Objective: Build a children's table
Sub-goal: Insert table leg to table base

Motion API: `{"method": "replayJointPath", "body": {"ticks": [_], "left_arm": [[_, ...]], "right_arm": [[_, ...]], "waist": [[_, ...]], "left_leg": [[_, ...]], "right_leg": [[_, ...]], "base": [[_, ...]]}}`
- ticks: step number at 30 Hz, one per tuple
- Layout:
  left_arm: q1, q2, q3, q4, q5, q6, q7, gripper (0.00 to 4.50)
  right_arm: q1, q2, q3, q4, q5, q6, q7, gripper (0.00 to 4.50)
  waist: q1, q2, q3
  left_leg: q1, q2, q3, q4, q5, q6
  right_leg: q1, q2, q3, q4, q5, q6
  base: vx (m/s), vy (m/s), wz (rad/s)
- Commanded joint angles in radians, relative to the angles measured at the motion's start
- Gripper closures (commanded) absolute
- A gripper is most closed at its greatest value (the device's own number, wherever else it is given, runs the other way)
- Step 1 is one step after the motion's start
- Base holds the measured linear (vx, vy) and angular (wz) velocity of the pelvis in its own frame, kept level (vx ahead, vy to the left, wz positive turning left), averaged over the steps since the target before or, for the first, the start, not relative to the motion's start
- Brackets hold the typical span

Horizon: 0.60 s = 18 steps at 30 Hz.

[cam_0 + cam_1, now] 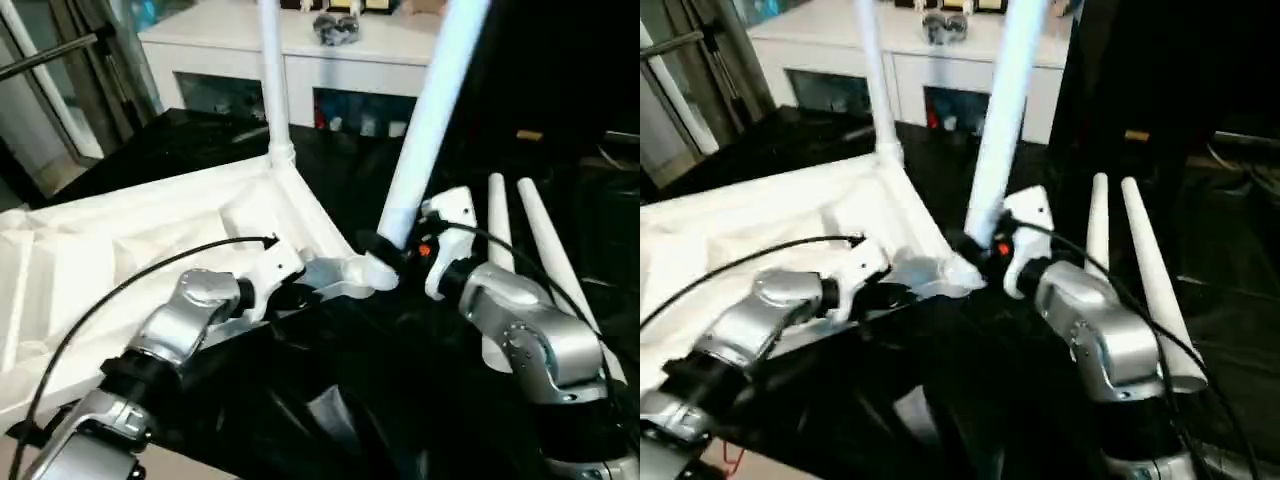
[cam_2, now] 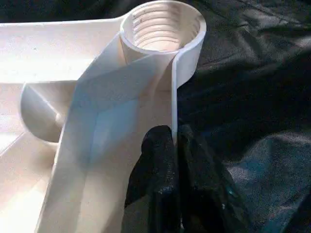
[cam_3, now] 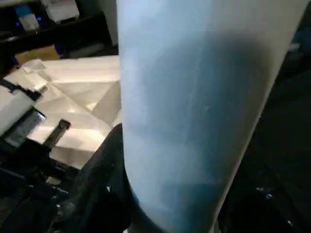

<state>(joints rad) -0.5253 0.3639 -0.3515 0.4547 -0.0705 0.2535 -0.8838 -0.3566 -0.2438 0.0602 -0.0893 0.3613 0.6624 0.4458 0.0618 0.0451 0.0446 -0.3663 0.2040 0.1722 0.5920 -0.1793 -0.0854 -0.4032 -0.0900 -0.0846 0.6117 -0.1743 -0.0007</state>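
Note:
The white tabletop (image 1: 150,240) lies upside down on black cloth, its ribbed underside facing up. One white leg (image 1: 270,80) stands upright in the far corner socket. My left gripper (image 2: 175,160) is shut on the tabletop's thin rim wall, just left of the near right corner socket (image 2: 163,26), which is threaded and empty. My right gripper (image 1: 395,245) is shut on a second leg (image 1: 430,110). That leg is tilted, and its lower end is close above the socket (image 1: 368,272). In the right wrist view this leg (image 3: 194,107) fills the picture beside one black finger (image 3: 104,194).
Two loose white legs (image 1: 520,240) lie side by side on the black cloth (image 1: 330,400) to my right. A white cabinet with glass doors (image 1: 300,60) stands behind the work, with a grey object (image 1: 335,28) on top. A metal rod (image 1: 50,58) crosses the far left.

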Motion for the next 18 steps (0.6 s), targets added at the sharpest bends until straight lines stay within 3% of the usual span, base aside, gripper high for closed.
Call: {"method": "replayJointPath", "body": {"ticks": [1,3,4,9,10,12,14,18], "left_arm": [[0.005,-0.009,-0.005,0.009,-0.001,-0.008,-0.002,4.50],[0.011,-0.014,-0.007,0.009,0.005,-0.019,-0.011,4.50],[0.012,-0.015,-0.006,0.008,0.005,-0.022,-0.012,4.50],[0.038,0.002,-0.012,-0.038,-0.007,-0.017,-0.071,4.50],[0.042,0.006,-0.013,-0.047,-0.011,-0.011,-0.079,4.50],[0.046,0.012,-0.012,-0.052,-0.007,-0.013,-0.087,4.50],[0.049,0.020,-0.014,-0.060,-0.011,-0.018,-0.110,4.50],[0.054,0.029,-0.011,-0.079,-0.019,-0.015,-0.125,4.50]], "right_arm": [[-0.029,0.005,0.001,0.026,-0.021,-0.020,-0.006,2.60],[-0.049,0.009,0.009,0.065,-0.029,-0.033,0.005,2.60],[-0.054,0.009,0.012,0.074,-0.027,-0.034,0.012,2.60],[-0.088,0.003,0.049,0.137,-0.051,-0.070,0.045,2.60],[-0.088,0.001,0.056,0.139,-0.055,-0.070,0.054,2.60],[-0.086,-0.007,0.075,0.143,-0.063,-0.070,0.078,2.60],[-0.084,-0.013,0.092,0.150,-0.077,-0.079,0.086,2.60],[-0.090,-0.010,0.096,0.173,-0.080,-0.088,0.085,2.60]], "waist": [[0.006,-0.013,-0.066],[0.004,-0.023,-0.065],[0.004,-0.019,-0.064],[0.004,-0.018,-0.064],[0.005,-0.030,-0.062],[0.005,-0.026,-0.062],[0.005,-0.030,-0.061],[0.005,-0.028,-0.060]], "left_leg": [[0.002,0.012,-0.002,-0.065,-0.172,0.004],[0.002,0.012,-0.001,-0.066,-0.182,0.006],[0.003,0.011,-0.001,-0.066,-0.189,0.006],[0.002,0.013,-0.001,-0.066,-0.187,0.007],[0.001,0.014,-0.001,-0.067,-0.181,0.010],[0.003,0.015,0.000,-0.067,-0.179,0.014],[0.002,0.015,0.000,-0.068,-0.182,0.015],[0.005,0.016,0.000,-0.069,-0.201,0.007]], "right_leg": [[0.051,-0.047,0.047,-0.078,-0.264,-0.155],[0.052,-0.047,0.047,-0.079,-0.273,-0.157],[0.052,-0.048,0.046,-0.081,-0.295,-0.153],[0.050,-0.049,0.047,-0.082,-0.304,-0.144],[0.052,-0.050,0.047,-0.079,-0.310,-0.144],[0.049,-0.049,0.048,-0.080,-0.303,-0.145],[0.049,-0.049,0.048,-0.080,-0.305,-0.144],[0.046,-0.051,0.048,-0.084,-0.333,-0.138]], "base": [[0.000,0.000,0.00],[0.000,0.000,0.00],[0.000,0.000,0.00],[0.000,0.000,0.00],[0.000,0.000,0.00],[0.000,0.000,0.00],[0.000,0.000,0.00],[0.000,0.000,0.00]]}}
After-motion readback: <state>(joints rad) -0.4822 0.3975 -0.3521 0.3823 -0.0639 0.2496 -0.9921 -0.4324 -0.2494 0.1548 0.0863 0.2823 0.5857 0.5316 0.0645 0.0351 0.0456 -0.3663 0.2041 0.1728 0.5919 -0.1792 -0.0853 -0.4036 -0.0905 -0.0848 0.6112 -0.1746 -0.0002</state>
